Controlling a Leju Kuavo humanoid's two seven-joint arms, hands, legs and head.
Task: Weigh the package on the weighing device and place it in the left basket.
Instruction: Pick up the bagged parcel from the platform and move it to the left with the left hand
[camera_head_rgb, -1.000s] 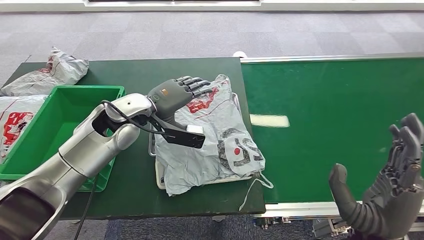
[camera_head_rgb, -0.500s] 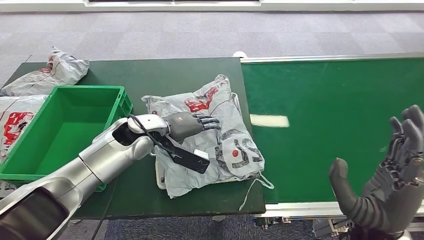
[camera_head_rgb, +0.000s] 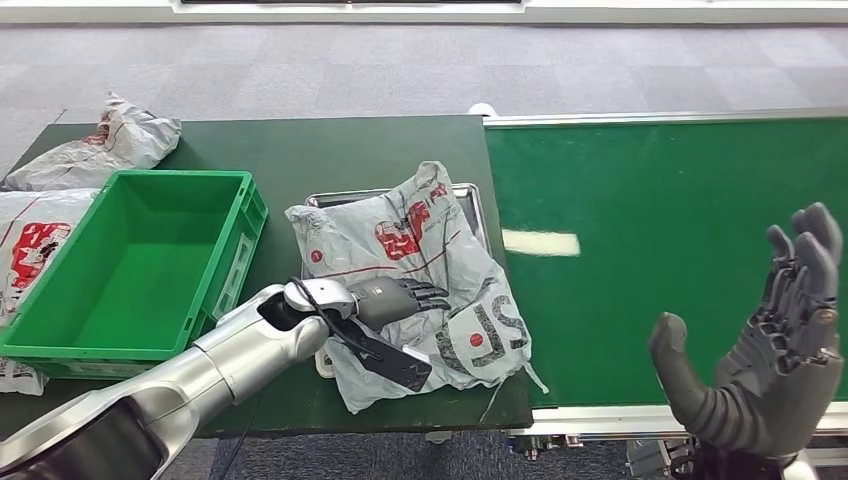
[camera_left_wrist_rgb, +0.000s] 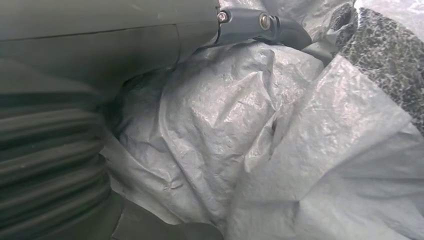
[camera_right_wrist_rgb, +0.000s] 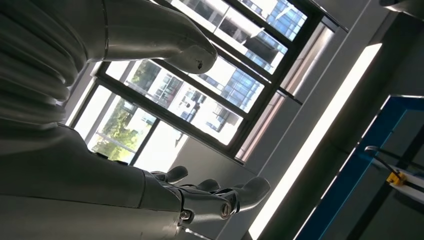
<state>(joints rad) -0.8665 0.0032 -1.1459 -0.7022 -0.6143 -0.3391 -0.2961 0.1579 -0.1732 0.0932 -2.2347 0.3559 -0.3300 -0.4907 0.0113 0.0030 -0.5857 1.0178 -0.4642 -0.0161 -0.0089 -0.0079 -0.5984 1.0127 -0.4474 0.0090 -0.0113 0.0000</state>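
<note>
On the dark green table (camera_head_rgb: 300, 140), just right of the green basket (camera_head_rgb: 60, 340), my left hand (camera_head_rgb: 395, 298) lies low on the crumpled grey package (camera_head_rgb: 420, 245). Its dark fingers (camera_head_rgb: 425, 295) reach across the plastic near the middle of the bag, and folds rise around them. From the head view I can tell that they have not closed on the film but only press on it. The left wrist view, close in, has creased grey plastic (camera_left_wrist_rgb: 260, 150) bunched right up against the hand.

The package sits on the metal scale tray (camera_head_rgb: 465, 195), whose rim shows at the far edge; the bag spreads over the tray and hangs past its near side toward the table edge. The basket stands with nothing in it. Two more grey bags (camera_head_rgb: 100, 145) lie left of the basket and behind it.

My right hand (camera_head_rgb: 765, 355) is raised over the near edge of the green conveyor belt (camera_head_rgb: 660, 200), palm turned inward, thumb apart, fingers spread and holding nothing. Its wrist view looks up at windows (camera_right_wrist_rgb: 200, 100).
</note>
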